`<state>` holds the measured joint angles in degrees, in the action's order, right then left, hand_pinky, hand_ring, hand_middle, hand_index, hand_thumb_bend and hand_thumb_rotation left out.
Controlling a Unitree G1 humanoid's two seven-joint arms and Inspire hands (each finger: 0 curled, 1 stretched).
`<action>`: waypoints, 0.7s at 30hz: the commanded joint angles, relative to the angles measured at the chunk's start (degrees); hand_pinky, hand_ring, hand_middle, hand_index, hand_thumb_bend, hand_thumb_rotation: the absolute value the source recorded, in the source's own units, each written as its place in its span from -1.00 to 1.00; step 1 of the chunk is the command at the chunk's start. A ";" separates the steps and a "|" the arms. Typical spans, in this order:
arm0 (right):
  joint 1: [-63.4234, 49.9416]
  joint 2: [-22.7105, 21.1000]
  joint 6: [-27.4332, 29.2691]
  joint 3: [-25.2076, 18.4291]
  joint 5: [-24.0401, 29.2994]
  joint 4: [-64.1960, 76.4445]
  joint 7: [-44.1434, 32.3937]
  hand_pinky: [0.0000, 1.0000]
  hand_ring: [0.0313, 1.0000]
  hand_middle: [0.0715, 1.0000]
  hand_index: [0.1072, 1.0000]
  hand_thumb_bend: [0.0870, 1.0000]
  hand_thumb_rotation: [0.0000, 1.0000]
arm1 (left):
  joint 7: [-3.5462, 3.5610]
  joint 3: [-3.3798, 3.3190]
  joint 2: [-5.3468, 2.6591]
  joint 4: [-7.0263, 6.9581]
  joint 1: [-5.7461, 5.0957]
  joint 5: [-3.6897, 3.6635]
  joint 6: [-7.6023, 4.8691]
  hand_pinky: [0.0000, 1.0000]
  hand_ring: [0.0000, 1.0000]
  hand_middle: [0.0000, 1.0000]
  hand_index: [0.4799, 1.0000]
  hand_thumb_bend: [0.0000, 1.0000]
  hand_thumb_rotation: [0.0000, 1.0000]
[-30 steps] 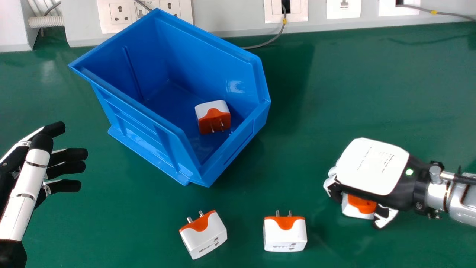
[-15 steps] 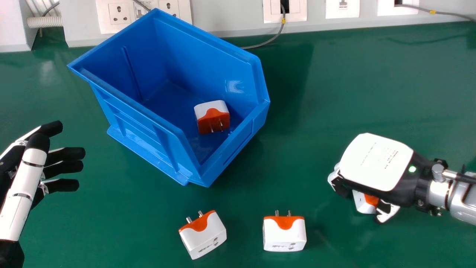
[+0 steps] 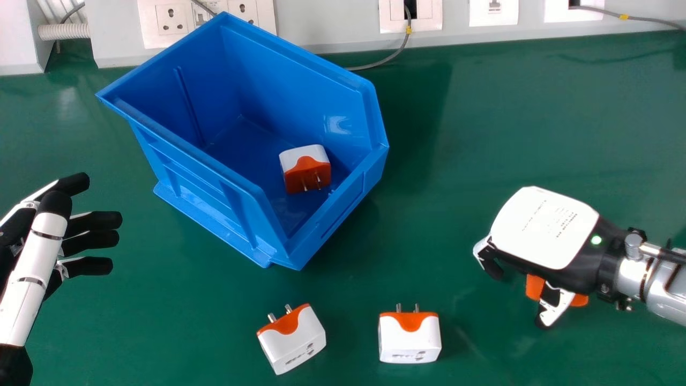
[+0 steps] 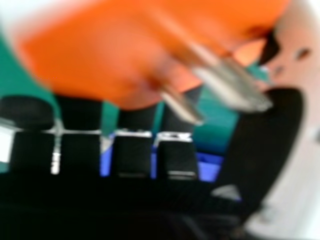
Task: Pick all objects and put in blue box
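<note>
Holding the right hand [image 3: 544,230] palm-down at the right side of the tabletop [image 3: 455,225], bending the fingers [image 3: 489,265] loosely, pinching nothing between fingertips and thumb [image 3: 558,303]. Seeing the target plug [image 3: 534,288] beneath the palm, wristward of the fingertips, peeking out on both sides of the thumb. Presenting prongs [image 4: 227,82] aslant toward the thumb, but hiding too much of the casing for telling its long axis or any contact with the tabletop. Probably needing a shift wristward before closing, then a carry leftward and outward to the blue box [image 3: 316,230], already holding one plug [image 3: 308,174]. Favouring the right hand as clearly nearer; resting the left hand [image 3: 32,268] by the left edge. Leaving two nearer plugs [image 3: 295,343] [image 3: 410,343] for later.
</note>
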<state>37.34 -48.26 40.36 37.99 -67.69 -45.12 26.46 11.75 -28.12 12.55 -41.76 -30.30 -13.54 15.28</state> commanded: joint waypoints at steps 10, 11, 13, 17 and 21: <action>-1.72 0.35 -2.48 -2.66 4.34 2.08 -0.88 -0.86 -0.85 -0.80 -0.19 -0.09 -0.72 | 0.25 -0.82 0.82 -0.37 0.31 0.18 -0.64 0.23 0.37 0.38 0.32 -0.05 0.73; -1.95 0.36 -2.78 -2.91 4.64 2.45 -1.17 -0.86 -0.85 -0.80 -0.19 -0.10 -0.72 | 0.18 -0.75 0.81 -0.51 0.32 0.25 -0.57 0.23 0.37 0.38 0.32 -0.05 0.73; -2.32 0.39 -3.00 -3.42 5.29 2.99 -2.08 -0.86 -0.85 -0.81 -0.19 -0.10 -0.71 | 0.13 -0.74 0.82 -0.76 0.33 0.24 -0.36 0.23 0.37 0.38 0.32 -0.06 0.73; -3.21 0.43 -3.86 -4.12 6.16 3.88 -2.66 -0.87 -0.85 -0.81 -0.19 -0.10 -0.71 | 0.26 -0.81 0.86 -0.53 0.42 0.07 -0.39 0.23 0.37 0.37 0.32 -0.06 0.73; -4.15 0.39 -5.47 -4.56 6.23 5.20 -3.09 -0.87 -0.85 -0.81 -0.19 -0.11 -0.71 | 0.26 -0.66 0.74 -0.30 0.43 0.24 -0.62 0.23 0.37 0.37 0.32 -0.06 0.73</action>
<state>33.29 -47.51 35.60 34.96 -62.95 -41.22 23.40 12.03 -28.31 12.63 -41.55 -29.88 -13.46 15.31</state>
